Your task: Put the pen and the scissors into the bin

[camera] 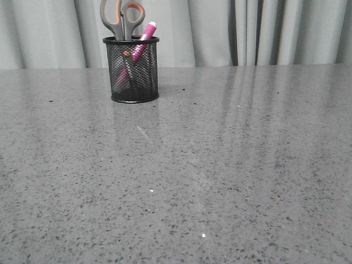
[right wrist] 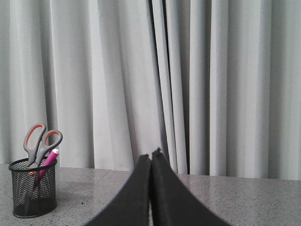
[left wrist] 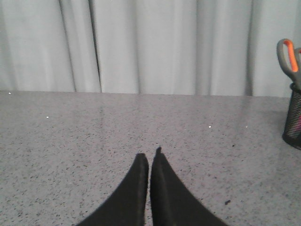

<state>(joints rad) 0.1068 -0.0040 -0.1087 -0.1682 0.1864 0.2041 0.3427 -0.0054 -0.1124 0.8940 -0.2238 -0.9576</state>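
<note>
While both the scissors [camera: 122, 19] and pen [camera: 144, 37] are standing in the bin [camera: 131, 69], the left gripper [left wrist: 149, 157] and right gripper [right wrist: 151, 155] are sitting closed and empty.

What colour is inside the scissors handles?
Orange lining on the grey scissors handles, clearest in the front view.

one bin [camera: 131, 71], one pen [camera: 144, 37], one pair of scissors [camera: 122, 16], two grippers

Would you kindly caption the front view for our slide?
Scissors and pink pen standing in the mesh bin on a grey table.
</note>
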